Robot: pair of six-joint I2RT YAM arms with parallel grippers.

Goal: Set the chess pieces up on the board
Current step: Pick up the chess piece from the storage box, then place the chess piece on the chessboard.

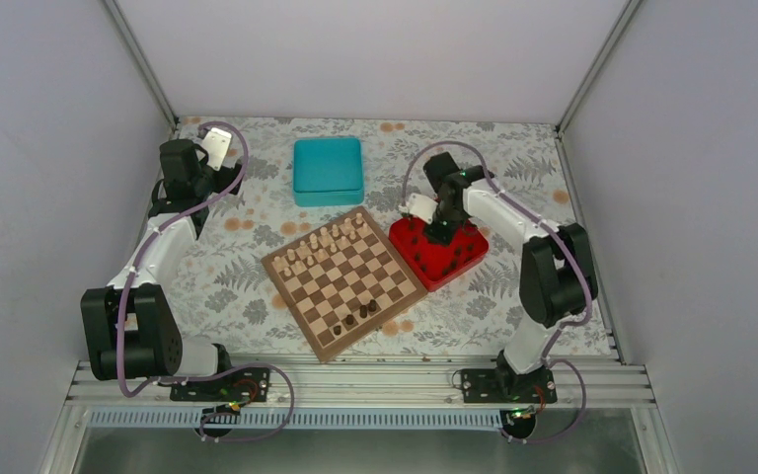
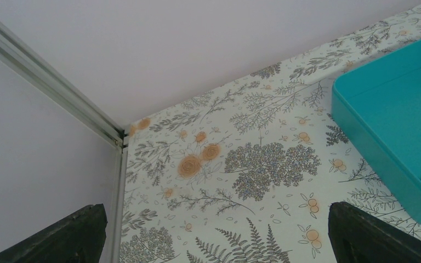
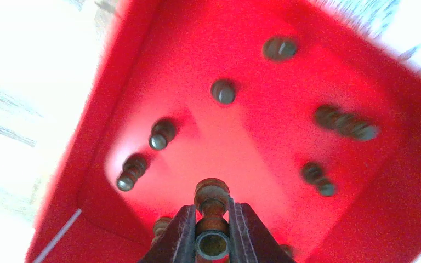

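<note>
**A:** What carries it all?

**B:** A flower-patterned tabletop [image 1: 247,281]. The board [image 1: 343,281] lies in the middle of it, turned cornerwise, between the two arms.

**A:** And around the board?

**B:** A teal box [image 1: 328,170] sits beyond its far corner, a little apart. A red tray [image 1: 472,259] lies just beside the board's right edge (I cannot tell whether they touch).

**A:** The hands?

**B:** The left hand [image 2: 214,230] hangs over the far left corner of the tabletop, close to the teal box. Its fingers [image 2: 66,235] stand wide apart with nothing between them. The right hand [image 3: 212,212] is down inside the red tray, and its two fingers are pressed in narrow against the sides of a dark piece [image 3: 212,194].

**A:** Is that piece upright?

**B:** It points straight out along the fingers, its base just past the fingertips. The wrist view is too close to say if its base touches the tray floor.

**A:** Where are the other pieces?

**B:** More dark chess pieces [image 3: 223,91] lie scattered on the tray floor, well apart from one another. A few dark ones stand on the board near its near corner. The pale pieces [image 1: 324,247] stand in rows along the board's far side.
</note>
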